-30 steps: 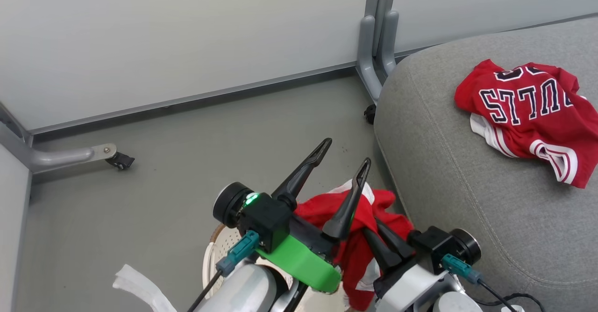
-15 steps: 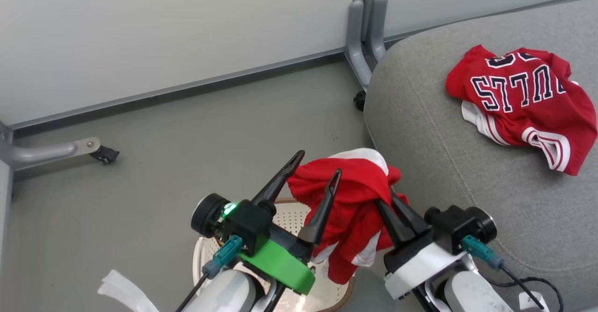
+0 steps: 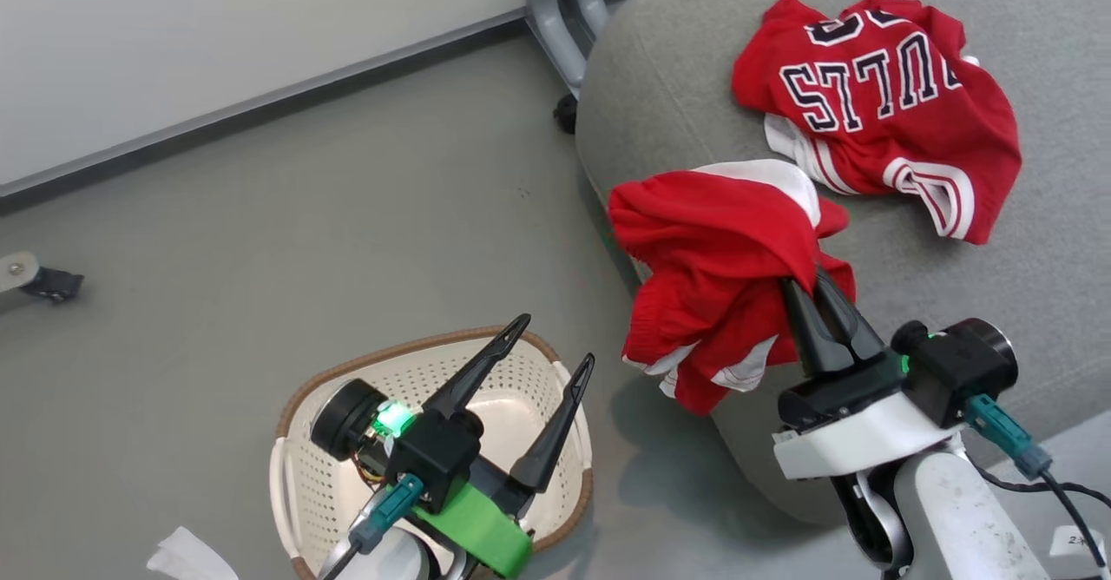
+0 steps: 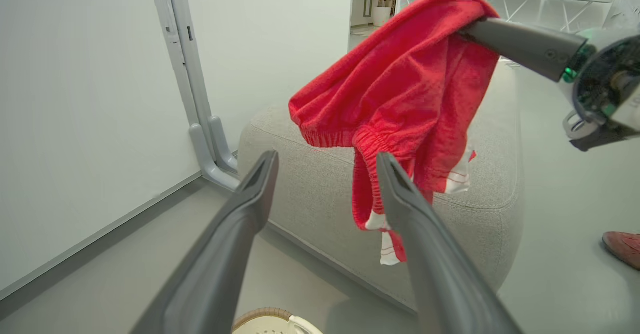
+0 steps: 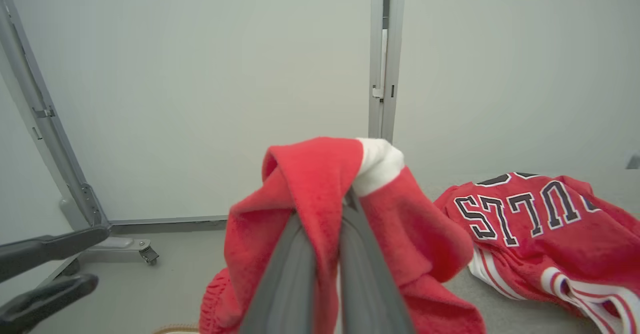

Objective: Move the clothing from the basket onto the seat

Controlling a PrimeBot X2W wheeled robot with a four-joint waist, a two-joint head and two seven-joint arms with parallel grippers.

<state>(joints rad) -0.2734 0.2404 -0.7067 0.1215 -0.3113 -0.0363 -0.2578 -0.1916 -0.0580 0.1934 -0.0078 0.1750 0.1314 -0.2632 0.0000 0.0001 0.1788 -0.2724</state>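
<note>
Jersey (image 3: 877, 102) covering part of seat (image 3: 998, 302), open floor (image 3: 304, 215) beyond basket (image 3: 364, 359)

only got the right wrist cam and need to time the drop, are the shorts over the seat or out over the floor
Observer: In the head view the red shorts hang from the right gripper across the edge of the seat, partly over it and partly over the floor.
Operator: anything left in the basket
Observer: No clothing shows in the basket, though the left gripper above it hides part of its bottom.
Operator: is the left one near the cloth
Observer: No, its fingers stand open over the basket, apart from the shorts.
</note>
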